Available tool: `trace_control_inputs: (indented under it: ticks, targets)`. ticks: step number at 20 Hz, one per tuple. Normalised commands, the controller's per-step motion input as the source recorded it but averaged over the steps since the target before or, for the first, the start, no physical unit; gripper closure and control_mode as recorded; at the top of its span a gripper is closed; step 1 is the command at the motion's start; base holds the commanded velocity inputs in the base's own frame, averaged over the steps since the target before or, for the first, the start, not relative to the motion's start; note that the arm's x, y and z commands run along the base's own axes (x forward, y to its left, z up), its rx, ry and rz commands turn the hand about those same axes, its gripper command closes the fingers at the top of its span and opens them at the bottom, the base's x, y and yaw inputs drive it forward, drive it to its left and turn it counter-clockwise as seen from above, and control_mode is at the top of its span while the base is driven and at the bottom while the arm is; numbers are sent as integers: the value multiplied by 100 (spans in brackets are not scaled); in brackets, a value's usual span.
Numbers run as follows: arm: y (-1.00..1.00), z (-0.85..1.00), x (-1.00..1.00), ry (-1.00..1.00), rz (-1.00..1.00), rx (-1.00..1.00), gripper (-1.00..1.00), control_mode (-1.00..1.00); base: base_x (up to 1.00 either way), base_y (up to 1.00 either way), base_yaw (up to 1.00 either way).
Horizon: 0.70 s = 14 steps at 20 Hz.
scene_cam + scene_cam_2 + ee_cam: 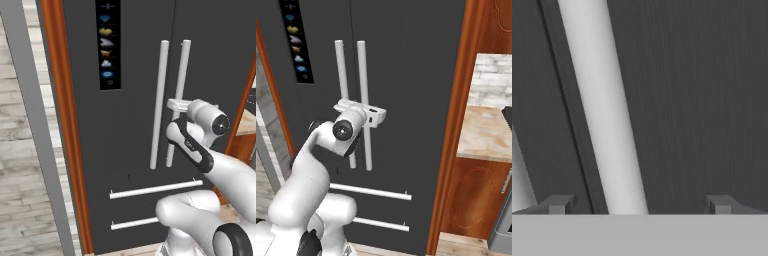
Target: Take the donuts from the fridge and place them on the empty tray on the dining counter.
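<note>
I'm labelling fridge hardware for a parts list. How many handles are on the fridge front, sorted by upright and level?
Upright white handles on the fridge: 2, the left upright handle and the right upright handle.
Level white handles lower down: 2, the upper bar and the lower bar.
Total: 4 handles.
</note>
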Motion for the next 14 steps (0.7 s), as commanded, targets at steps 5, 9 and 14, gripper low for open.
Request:
trace_control_inputs:
  ticks: [5, 9, 14]
  targets:
    - [-6, 5, 41, -22, 0, 2, -100, -100, 0, 0, 0]
    - [0, 0, 78, 1, 0, 2, -100, -100, 0, 0, 0]
    - [0, 0, 84, 4, 0, 0, -100, -100, 0, 0, 0]
